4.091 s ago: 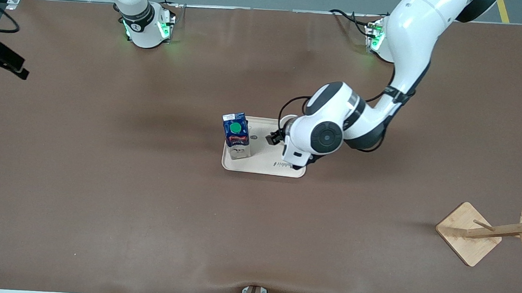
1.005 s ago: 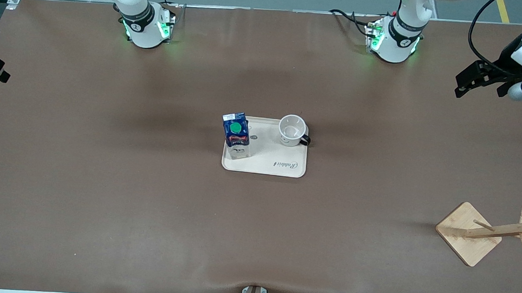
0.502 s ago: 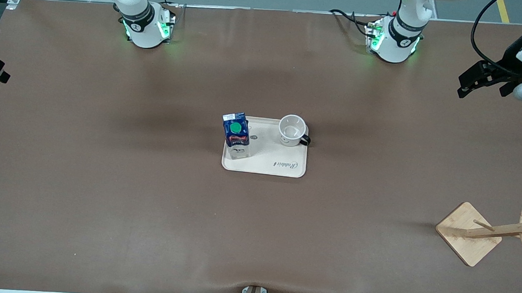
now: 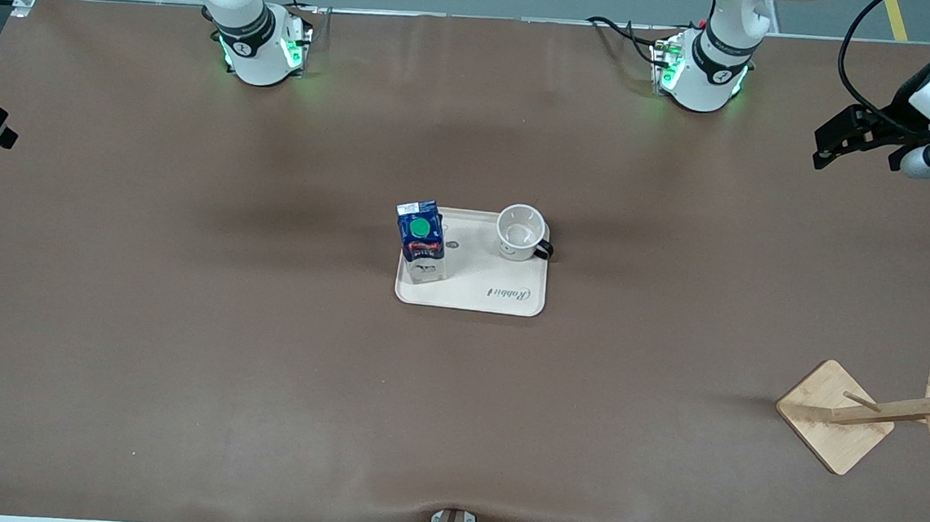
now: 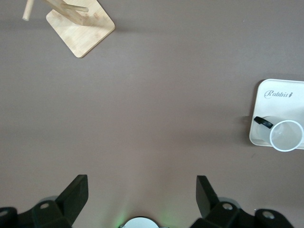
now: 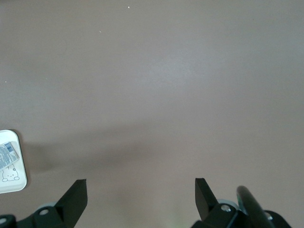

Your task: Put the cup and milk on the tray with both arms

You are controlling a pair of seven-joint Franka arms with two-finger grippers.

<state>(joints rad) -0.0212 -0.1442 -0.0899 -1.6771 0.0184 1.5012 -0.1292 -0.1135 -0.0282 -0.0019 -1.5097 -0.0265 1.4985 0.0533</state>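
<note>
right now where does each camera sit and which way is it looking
Front view: high across the table, facing the robots' bases; shows the tray with the milk and cup, the wooden rack, and the left gripper over the left arm's end of the table.
Left wrist view: looks down past its open fingers at table, rack, cup and tray.
Right wrist view: looks down past the right gripper at mostly bare table and a tray corner.
All three share the tray.

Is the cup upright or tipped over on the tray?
Upright. The cup stands on the tray beside the milk, its round open mouth facing up and looking empty in both front and left wrist views.
</note>
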